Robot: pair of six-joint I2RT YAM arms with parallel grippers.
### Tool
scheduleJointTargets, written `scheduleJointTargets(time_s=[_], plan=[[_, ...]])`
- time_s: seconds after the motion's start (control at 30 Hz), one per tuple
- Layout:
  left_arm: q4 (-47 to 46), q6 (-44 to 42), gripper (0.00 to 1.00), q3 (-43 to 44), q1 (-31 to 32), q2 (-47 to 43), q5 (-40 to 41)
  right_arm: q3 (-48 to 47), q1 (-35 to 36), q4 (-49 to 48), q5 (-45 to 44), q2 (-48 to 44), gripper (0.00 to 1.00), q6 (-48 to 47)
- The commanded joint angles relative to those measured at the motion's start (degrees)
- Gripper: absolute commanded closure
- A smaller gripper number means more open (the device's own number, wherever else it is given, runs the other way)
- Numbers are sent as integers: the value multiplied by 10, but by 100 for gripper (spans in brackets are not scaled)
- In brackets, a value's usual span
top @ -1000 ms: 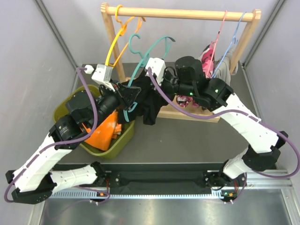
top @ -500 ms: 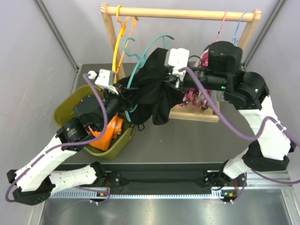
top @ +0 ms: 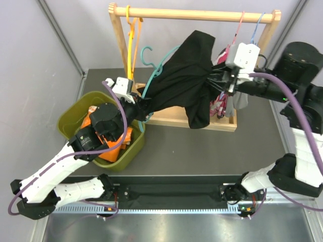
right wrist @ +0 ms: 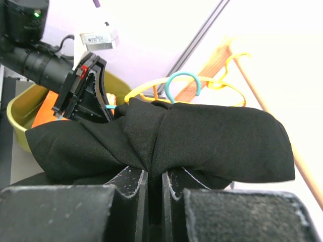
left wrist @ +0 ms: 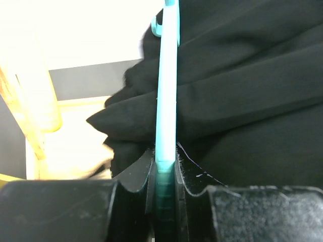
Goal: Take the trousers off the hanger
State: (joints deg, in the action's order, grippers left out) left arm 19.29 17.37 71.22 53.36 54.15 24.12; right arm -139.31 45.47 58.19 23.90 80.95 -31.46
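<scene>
The left gripper (left wrist: 165, 169) clamps the thin teal plastic hanger (left wrist: 166, 85). The right gripper (right wrist: 154, 176) is pinched shut on the black fabric trousers (top: 184, 75), which hang stretched between both grippers above the dark counter (top: 202, 151), bunched against the hanger.

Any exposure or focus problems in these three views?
Top external: even light, sharp, but the black trousers lose fold detail. Left wrist: background blown out upper left, wooden rack post soft, teal hanger fairly crisp. Right wrist: upper right washed out; trousers well exposed.
</scene>
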Motion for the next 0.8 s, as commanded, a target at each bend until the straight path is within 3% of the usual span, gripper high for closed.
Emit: scheduleJointTargets(time_s=[0.0, 0.5, 0.77], plan=[[6, -21, 100, -10, -3, 4, 17, -43, -18, -86, 46, -48, 100, 18], [22, -46, 100, -2, -3, 3, -23, -32, -76, -119, 129, -74, 100, 98], [34, -80, 100, 69, -3, -15, -90, 77, -82, -94, 240, -94, 100, 92]])
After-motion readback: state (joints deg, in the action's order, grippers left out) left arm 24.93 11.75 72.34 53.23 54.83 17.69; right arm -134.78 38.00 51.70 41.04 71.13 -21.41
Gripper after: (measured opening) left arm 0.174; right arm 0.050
